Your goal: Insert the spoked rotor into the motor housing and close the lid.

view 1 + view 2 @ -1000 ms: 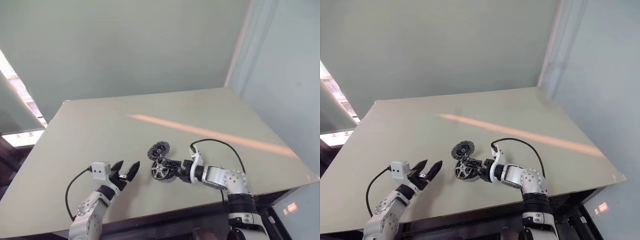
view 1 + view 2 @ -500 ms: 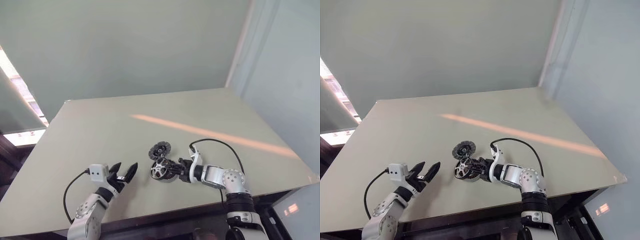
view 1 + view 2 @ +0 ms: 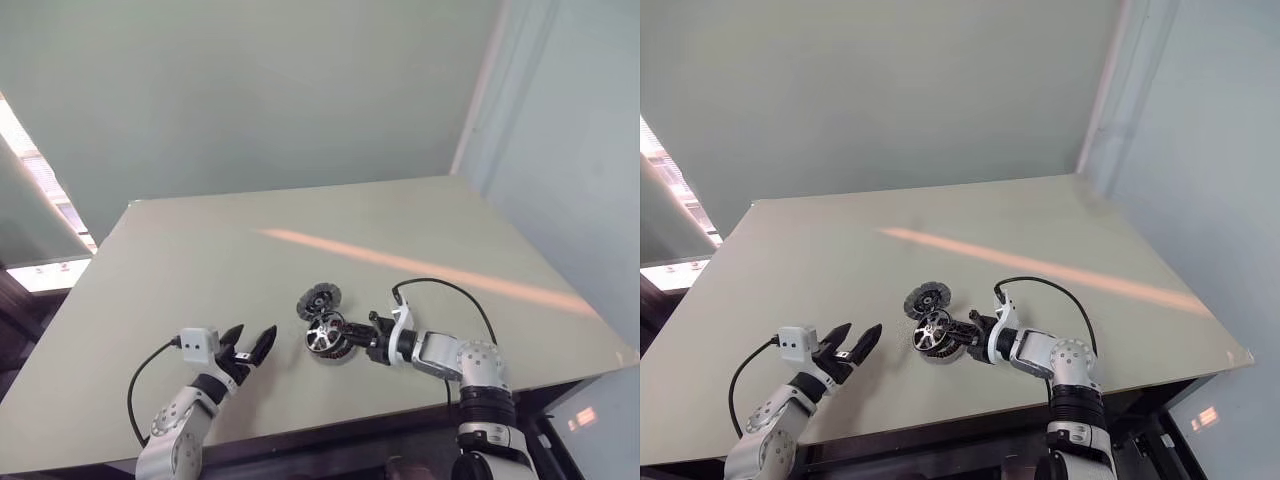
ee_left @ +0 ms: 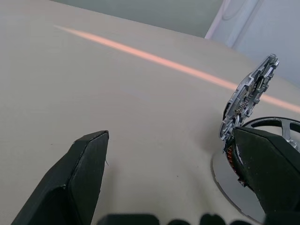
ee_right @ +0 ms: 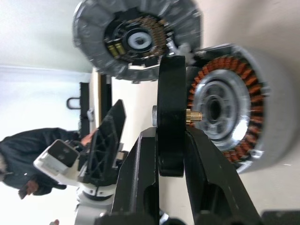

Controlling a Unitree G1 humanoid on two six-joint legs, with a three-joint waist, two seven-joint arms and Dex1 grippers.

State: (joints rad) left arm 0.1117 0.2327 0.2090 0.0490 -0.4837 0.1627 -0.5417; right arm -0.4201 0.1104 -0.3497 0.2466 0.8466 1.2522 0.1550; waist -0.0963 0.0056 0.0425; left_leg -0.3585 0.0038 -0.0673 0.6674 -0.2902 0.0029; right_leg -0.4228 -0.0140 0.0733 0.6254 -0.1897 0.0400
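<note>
My right gripper [image 5: 171, 137] is shut on the spoked rotor [image 3: 323, 333], pinching its rim. It holds the rotor roughly flat, spokes up, just above the housing. Right below the rotor lies the motor housing [image 5: 239, 108], copper windings up, with the rotor's brass shaft pointing at its silvery centre. The lid [image 3: 320, 298] leans on its ribbed rim just behind them. My left gripper [image 3: 250, 343] hovers open over bare table, a hand's width left of the rotor.
The beige table [image 3: 200, 260] ends just behind both wrists at its near edge [image 3: 300, 428]. A black cable [image 3: 440, 285] loops over the right wrist. A person [image 5: 26, 154] shows beyond the left arm in the right wrist view.
My right gripper is still shut on the rotor's rim, and the rotor now lies a little further right and flatter over the housing. The left arm has not moved.
</note>
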